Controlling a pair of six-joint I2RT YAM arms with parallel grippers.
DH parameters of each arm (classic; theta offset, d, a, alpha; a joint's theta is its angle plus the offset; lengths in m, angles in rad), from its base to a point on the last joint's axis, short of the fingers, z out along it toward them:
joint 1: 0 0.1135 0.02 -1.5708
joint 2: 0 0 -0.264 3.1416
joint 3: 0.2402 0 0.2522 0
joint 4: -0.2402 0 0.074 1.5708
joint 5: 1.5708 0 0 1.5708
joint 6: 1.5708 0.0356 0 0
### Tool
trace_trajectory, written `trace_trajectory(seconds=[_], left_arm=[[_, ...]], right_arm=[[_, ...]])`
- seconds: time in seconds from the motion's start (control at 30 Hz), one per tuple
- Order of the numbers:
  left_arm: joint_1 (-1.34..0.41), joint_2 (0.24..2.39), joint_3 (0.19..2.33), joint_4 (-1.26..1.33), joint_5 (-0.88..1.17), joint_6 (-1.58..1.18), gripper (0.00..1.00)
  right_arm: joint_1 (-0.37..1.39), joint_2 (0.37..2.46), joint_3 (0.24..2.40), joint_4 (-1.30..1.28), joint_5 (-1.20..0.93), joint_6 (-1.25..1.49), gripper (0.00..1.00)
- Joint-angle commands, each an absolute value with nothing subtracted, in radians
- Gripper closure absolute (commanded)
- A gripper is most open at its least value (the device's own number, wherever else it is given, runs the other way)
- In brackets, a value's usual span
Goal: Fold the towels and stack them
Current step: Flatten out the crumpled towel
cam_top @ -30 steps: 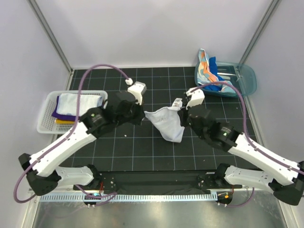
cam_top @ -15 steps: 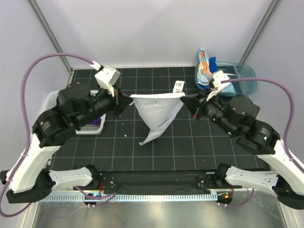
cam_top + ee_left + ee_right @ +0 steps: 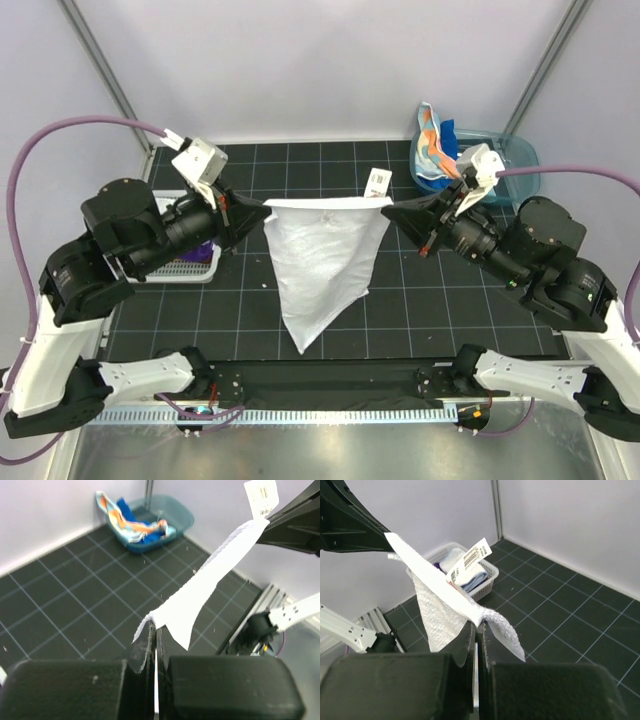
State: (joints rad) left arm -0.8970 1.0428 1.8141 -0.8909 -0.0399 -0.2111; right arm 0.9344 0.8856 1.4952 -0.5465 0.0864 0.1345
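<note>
Left gripper (image 3: 258, 210) and right gripper (image 3: 396, 210) each pinched a top corner of the white towel (image 3: 320, 265). It hung spread between them.

The table (image 3: 230, 320) is black, ruled with a pale grid. Plain pale walls (image 3: 330, 60) rise behind and beside it, evenly lit, and metal posts (image 3: 107, 75) stand at its far corners.

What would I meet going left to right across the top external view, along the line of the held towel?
white mesh basket → left gripper → white towel, held up by its top corners → right gripper → teal tub
</note>
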Motion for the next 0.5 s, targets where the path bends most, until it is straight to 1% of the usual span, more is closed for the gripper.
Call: trace_trajectory(seconds=[0.0, 0.07, 0.2, 0.3, 0.47], left_arm=[[-0.891, 0.979, 1.735, -0.876, -0.077, -0.229, 1.0], [-0.891, 0.951, 1.703, -0.864, -0.078, -0.242, 1.0], [-0.89, 0.931, 1.666, -0.867, -0.09, -0.25, 1.0], [-0.89, 0.93, 1.681, -0.876, -0.092, -0.252, 1.0], [-0.891, 0.949, 1.762, -0.907, -0.083, -0.241, 1.0]], right_arm=[[0.928, 0.833, 1.439, -0.568, 0.117, 0.146, 0.99], [0.93, 0.816, 1.396, -0.563, 0.135, 0.149, 0.99], [0.93, 0.813, 1.377, -0.563, 0.14, 0.15, 0.99], [0.931, 0.821, 1.394, -0.564, 0.152, 0.143, 0.99], [0.93, 0.839, 1.489, -0.587, 0.129, 0.115, 0.99]])
